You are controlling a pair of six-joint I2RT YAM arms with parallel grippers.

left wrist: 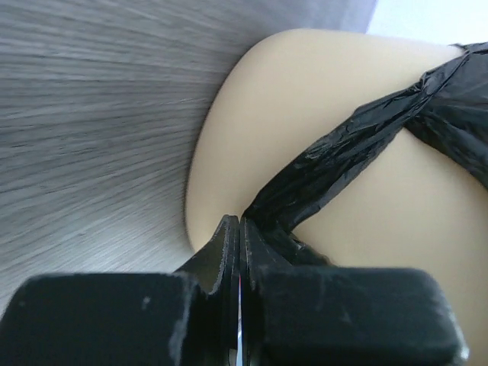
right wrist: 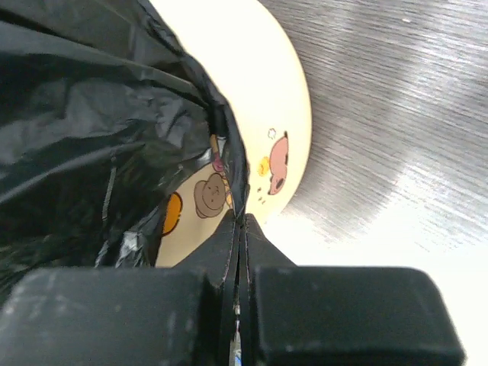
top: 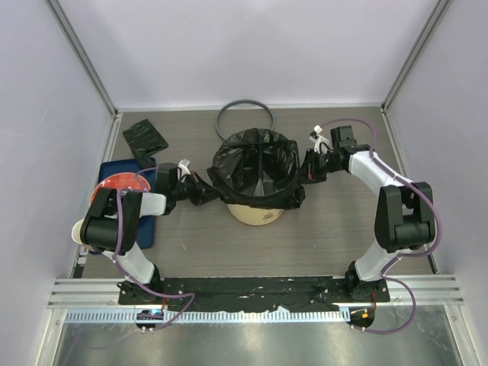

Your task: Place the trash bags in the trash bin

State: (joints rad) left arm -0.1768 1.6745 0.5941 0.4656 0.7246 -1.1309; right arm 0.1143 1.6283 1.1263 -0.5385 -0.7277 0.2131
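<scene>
left gripper (left wrist: pixel 239 229): jaws pressed together w/ a twisted tail of the thin glossy black plastic trash bag (left wrist: pixel 358 145) pinched between the tips, just beside the wall of the cream-yellow cylindrical trash bin (left wrist: pixel 305 84). right gripper (right wrist: pixel 242 223): jaws likewise closed, nipping the bag's edge where it folds over the bin's rim on the opp side. from above, the bag is spread open across the bin mouth, lining it, w/ film running out to both grips. the film looks v light, soft and slippery, and prob tears if yanked. it bunches, so the best hold is a gathered fold at the hem, not a single layer, w/ a gentle even pull. a small folded black packet (top: pixel 145 139) lies on the table well apart, back left. a dark grey ring (top: pixel 245 114) lies behind the bin.
</scene>
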